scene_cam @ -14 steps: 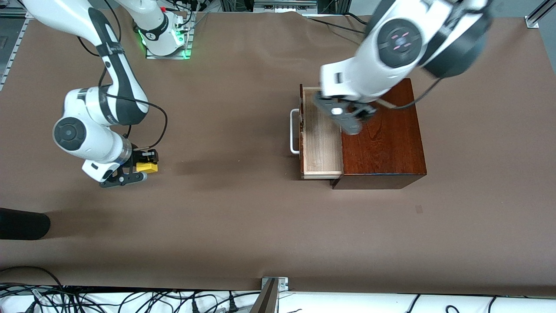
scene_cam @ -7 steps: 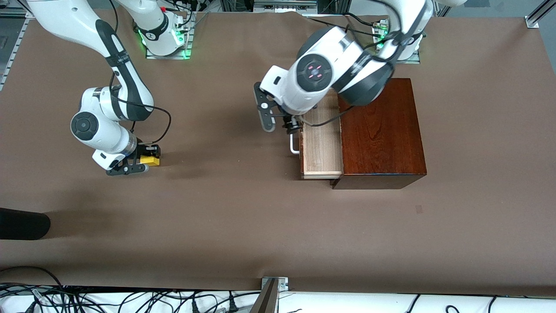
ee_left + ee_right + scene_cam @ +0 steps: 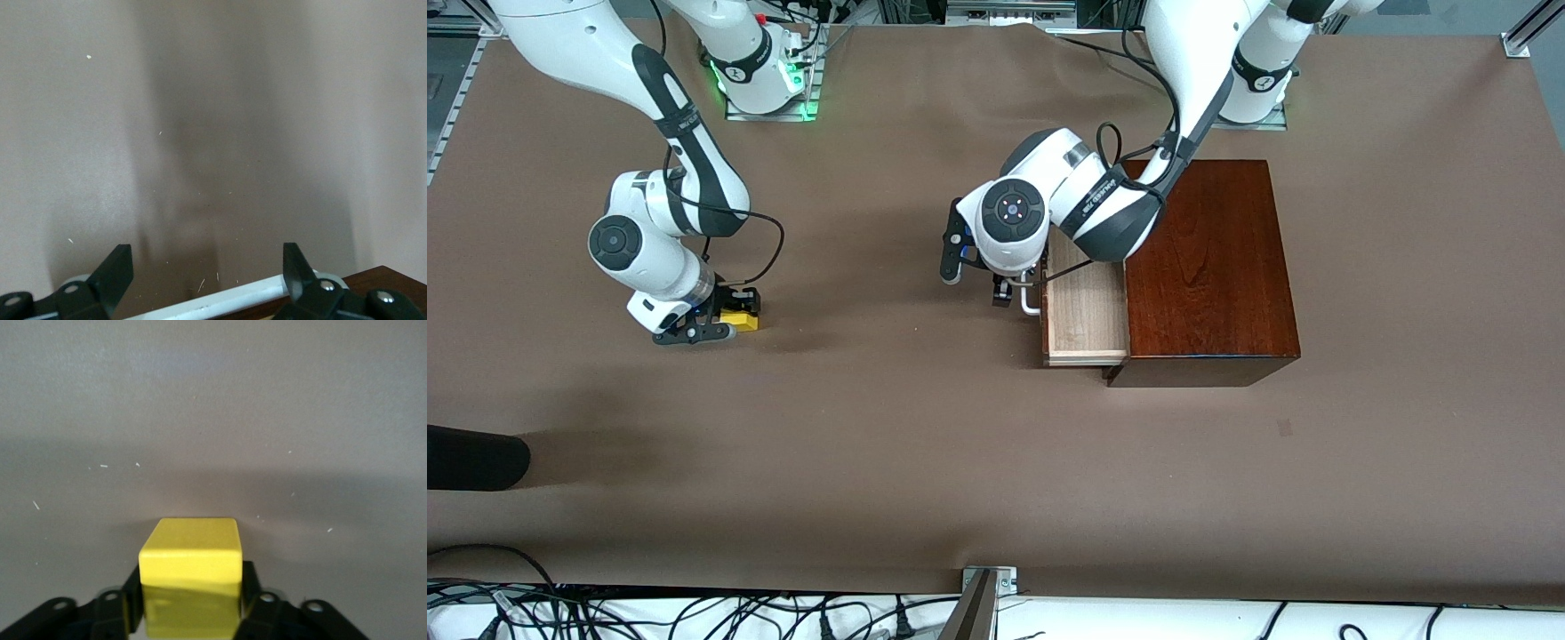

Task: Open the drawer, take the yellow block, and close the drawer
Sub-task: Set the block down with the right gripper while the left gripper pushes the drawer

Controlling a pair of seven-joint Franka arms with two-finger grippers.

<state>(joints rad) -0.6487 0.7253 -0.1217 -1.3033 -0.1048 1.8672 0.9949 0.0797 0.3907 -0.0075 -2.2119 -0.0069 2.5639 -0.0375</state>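
Since a second ago our left gripper has swung down to the drawer handle, fingers apart. Our right gripper rests the yellow block on the table, fingers beside it; grip uncertain. Closing comes next, needing a straight push.

arms: 2 | wooden box: 1 | drawer: 1 | yellow block: 1
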